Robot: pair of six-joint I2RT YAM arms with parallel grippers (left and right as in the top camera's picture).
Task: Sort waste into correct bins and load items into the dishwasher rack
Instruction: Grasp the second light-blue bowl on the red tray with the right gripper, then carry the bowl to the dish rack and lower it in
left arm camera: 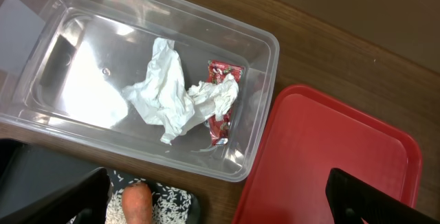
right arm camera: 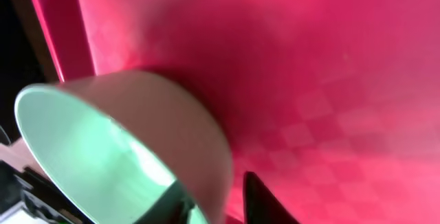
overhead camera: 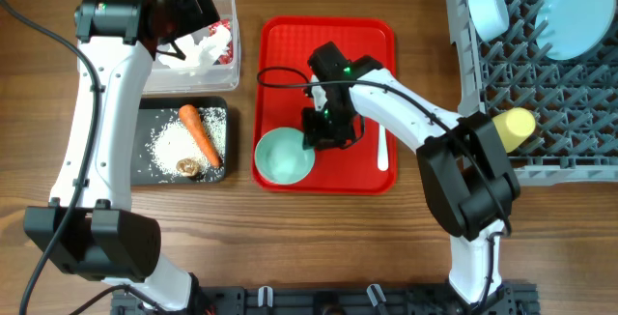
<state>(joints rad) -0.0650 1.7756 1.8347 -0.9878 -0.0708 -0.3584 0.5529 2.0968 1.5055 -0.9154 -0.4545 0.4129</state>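
right gripper (overhead camera: 321,138) straddles the rim of the mint bowl (overhead camera: 283,157) in the near-left corner of the red tray (overhead camera: 367,54); whether it pinches i cannot tell; left gripper (overhead camera: 193,11) hangs splayed, empty, over the clear tub (left arm camera: 261,52) left of the tray

The overhead camera looks straight down, taking in the whole surface (overhead camera: 328,243), tub (overhead camera: 230,11) at left to rack (overhead camera: 541,93) at right. The left wrist camera hangs over the tub, looking down into it, a red tray (left arm camera: 323,148) corner included. The right wrist camera sits low on that tray, close against the bowl (right arm camera: 144,121) (blurred by nearness). All three views share the tray.
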